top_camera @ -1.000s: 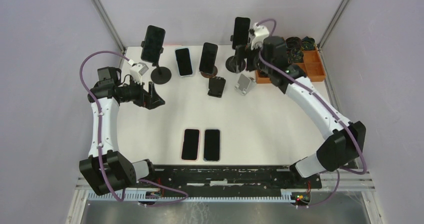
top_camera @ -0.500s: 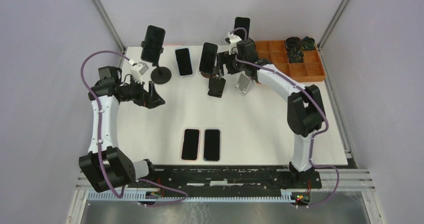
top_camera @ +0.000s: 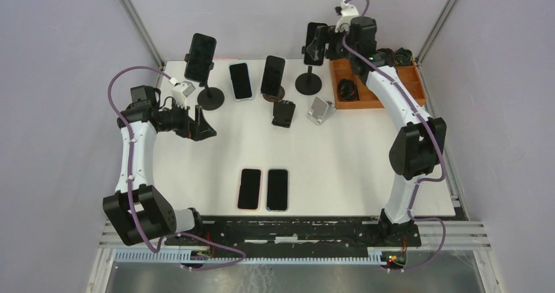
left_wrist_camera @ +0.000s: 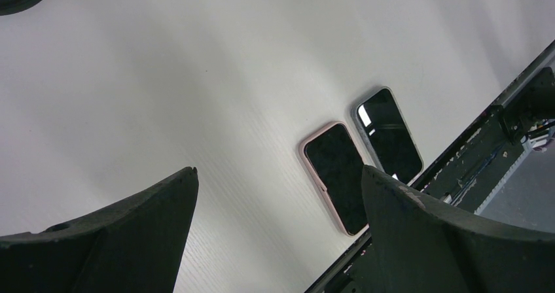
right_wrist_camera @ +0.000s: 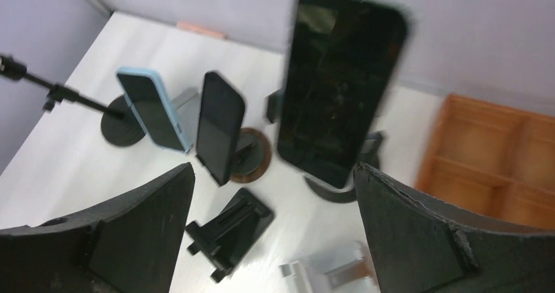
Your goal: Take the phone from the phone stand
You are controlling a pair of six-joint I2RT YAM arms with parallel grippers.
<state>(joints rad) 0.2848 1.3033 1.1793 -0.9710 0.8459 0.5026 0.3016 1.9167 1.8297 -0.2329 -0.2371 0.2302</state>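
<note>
Your right gripper [right_wrist_camera: 274,169] is wide open, holding nothing, so center it across the phone [right_wrist_camera: 337,84], pinch the long edges, then lift clear of the stand [top_camera: 308,82]

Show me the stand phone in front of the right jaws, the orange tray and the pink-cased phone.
stand phone [right_wrist_camera: 337,84], right wrist, screen.
orange tray [right_wrist_camera: 484,136], right wrist, bare compartment.
pink-cased phone [left_wrist_camera: 337,175], left wrist, screen.

The tabletop [top_camera: 353,155] is plain white. The phone [right_wrist_camera: 337,84] shows a glossy black screen, and its stand [top_camera: 308,84] is black. The compartment tray [top_camera: 413,95] is orange. One flat phone [left_wrist_camera: 335,175] has a pink case, its neighbour [left_wrist_camera: 387,135] a grey one. A propped phone [right_wrist_camera: 154,110] wears light blue.
</note>
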